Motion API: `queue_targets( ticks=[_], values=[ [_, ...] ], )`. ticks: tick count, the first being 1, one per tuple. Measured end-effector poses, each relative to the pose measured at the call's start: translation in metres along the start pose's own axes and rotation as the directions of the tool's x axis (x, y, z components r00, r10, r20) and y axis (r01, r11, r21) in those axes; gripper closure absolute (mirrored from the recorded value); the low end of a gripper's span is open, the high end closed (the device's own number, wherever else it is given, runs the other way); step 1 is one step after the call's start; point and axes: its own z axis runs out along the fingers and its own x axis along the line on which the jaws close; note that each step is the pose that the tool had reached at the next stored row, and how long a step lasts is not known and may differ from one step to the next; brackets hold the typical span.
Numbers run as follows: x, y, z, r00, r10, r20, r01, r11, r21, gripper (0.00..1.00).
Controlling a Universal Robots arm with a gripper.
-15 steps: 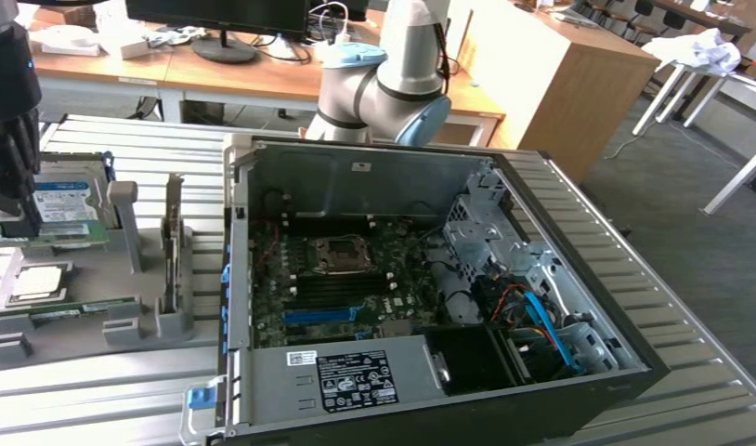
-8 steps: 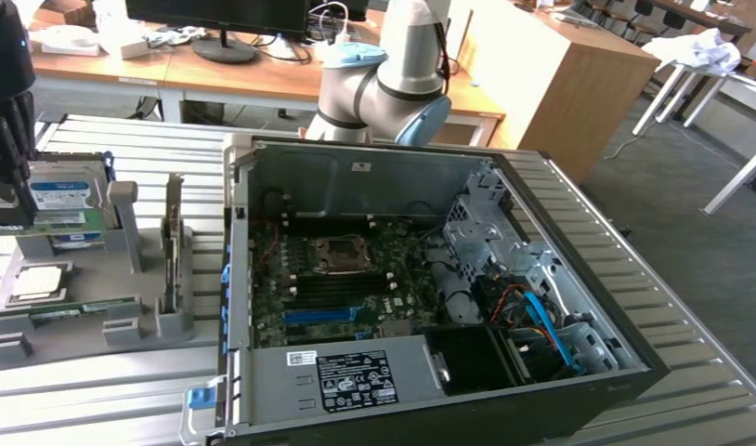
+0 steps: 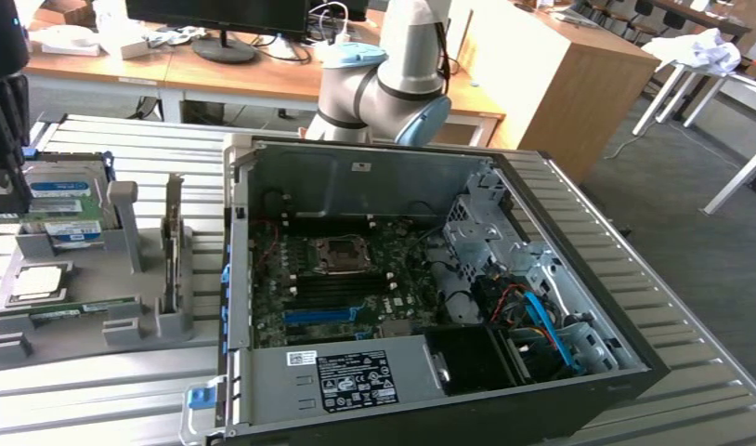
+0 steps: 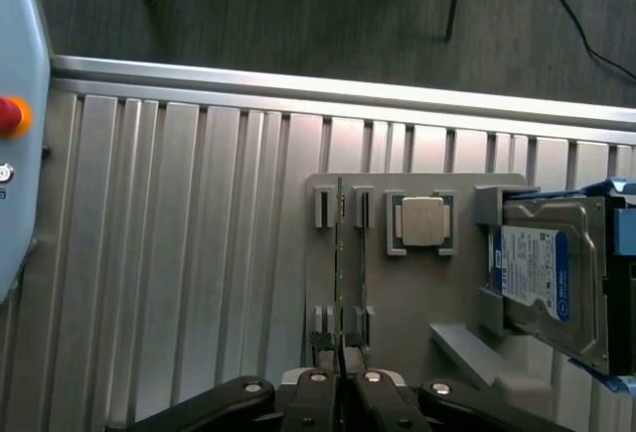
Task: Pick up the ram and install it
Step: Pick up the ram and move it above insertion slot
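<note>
- hard drive [image 4: 552, 283]: blue-and-white label, print too small to read.
- the ram [image 3: 84, 308], lower left of the exterior view: pale sticker, unreadable.
- power supply [image 3: 279, 386], lower middle of the exterior view: white and black stickers, nothing legible.

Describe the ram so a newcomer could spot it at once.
A grey holder sits at the exterior view's left of the open computer case. In it, the ram stands on edge beside the square silver processor: a long, thin green strip.
</note>
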Motion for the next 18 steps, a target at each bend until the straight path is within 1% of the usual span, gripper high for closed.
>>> queue_targets(
  ticks=[13, 15, 18],
  values=[
    [0.0, 0.001, -0.0213, 1.0, 0.0, 0.0015, 0.0, 1.0, 0.0001, 0.87],
    [0.0, 0.001, -0.0235, 1.0, 0.0, 0.0017, 0.0, 1.0, 0.0001, 0.87],
    [0.0, 0.0011, -0.0241, 1.0, 0.0, 0.0018, 0.0, 1.0, 0.0001, 0.87]
  ],
)
